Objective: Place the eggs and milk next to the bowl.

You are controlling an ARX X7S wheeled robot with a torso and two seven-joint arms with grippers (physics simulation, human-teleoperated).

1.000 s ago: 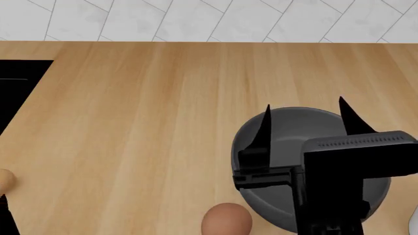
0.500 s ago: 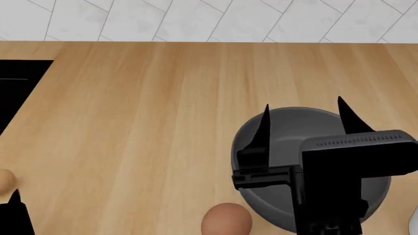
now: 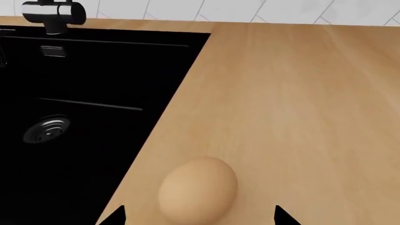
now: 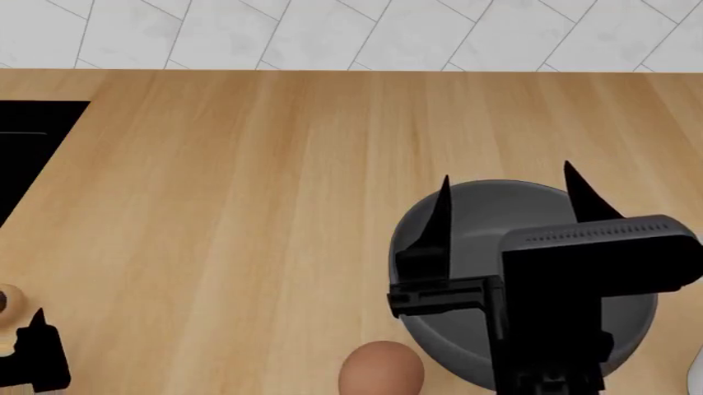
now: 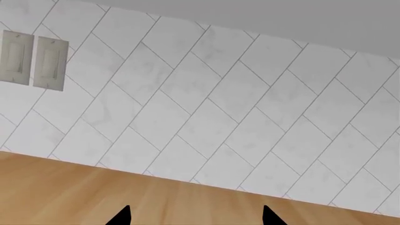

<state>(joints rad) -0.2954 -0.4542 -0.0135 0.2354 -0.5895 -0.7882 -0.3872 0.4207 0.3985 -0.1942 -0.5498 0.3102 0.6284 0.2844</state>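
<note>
The dark grey bowl [image 4: 512,212] sits at the right of the wooden counter, largely covered by my right gripper [image 4: 505,179], which hovers over it open and empty. In the right wrist view that right gripper [image 5: 195,217] faces the tiled wall. The reddish-brown egg [image 4: 381,370] lies just left of the bowl at the near edge. The pale tan egg [image 3: 198,190] lies beside the sink, between the spread fingertips of my open left gripper [image 3: 200,217], which do not touch it. In the head view only a sliver of this egg [image 4: 6,300] shows beside the left gripper [image 4: 39,355]. The milk is out of view.
A black sink [image 3: 87,117] with a drain and a chrome faucet [image 3: 53,13] lies right beside the pale egg; its corner [image 4: 28,148] shows at the left. A white tiled wall [image 4: 351,33] backs the counter. A white sliver [image 4: 696,374] shows at the right edge.
My left gripper has come up into the head view at the bottom left, covering more of the pale egg. The right gripper has drifted slightly left over the bowl.
</note>
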